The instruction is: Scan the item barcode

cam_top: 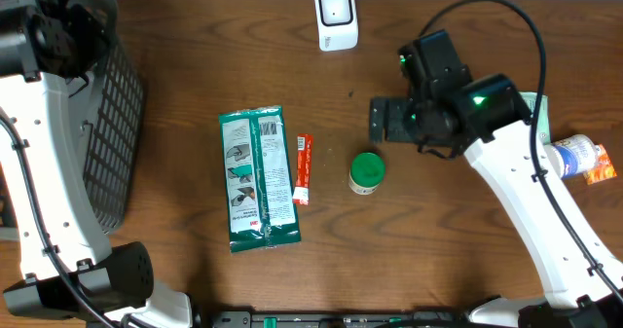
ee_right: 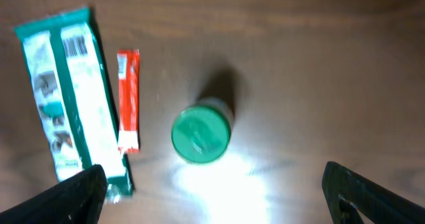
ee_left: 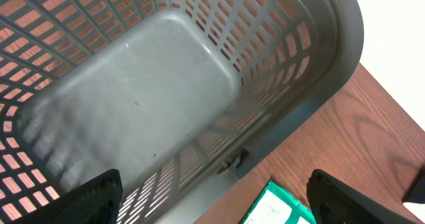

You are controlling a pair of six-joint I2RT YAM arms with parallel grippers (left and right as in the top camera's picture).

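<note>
The left wrist view looks straight down into the grey slatted basket (ee_left: 332,64), its floor bare; this view alone shows the inside. The left pincer (ee_left: 222,207) hangs above the basket's near rim with its fingers spread wide and nothing between them. A corner of the green packet (ee_left: 279,207) peeks in at the bottom edge. From overhead, the left arm rises along the left side of the worktop (cam_top: 195,55), its wrist over the basket.

Right of the basket, the green packet lies flat, long side running away from the robot. The red sachet (cam_top: 302,169) lies parallel just beside its right edge. The right wrist view, though blurred, shows a barcode (ee_right: 76,46) at the packet's far end, facing up. Next comes the green-lidded tub (cam_top: 366,172), upright and apart from the sachet.

The white barcode scanner (cam_top: 336,17) stands at the far edge and appears whole only in the overhead view. The right arm reaches in from the near right, bent inward. The right pincer (ee_right: 219,207) hovers just beyond the tub, jaws fully apart, gripping nothing. At the far right a bottle (cam_top: 576,157) lies on its side.
</note>
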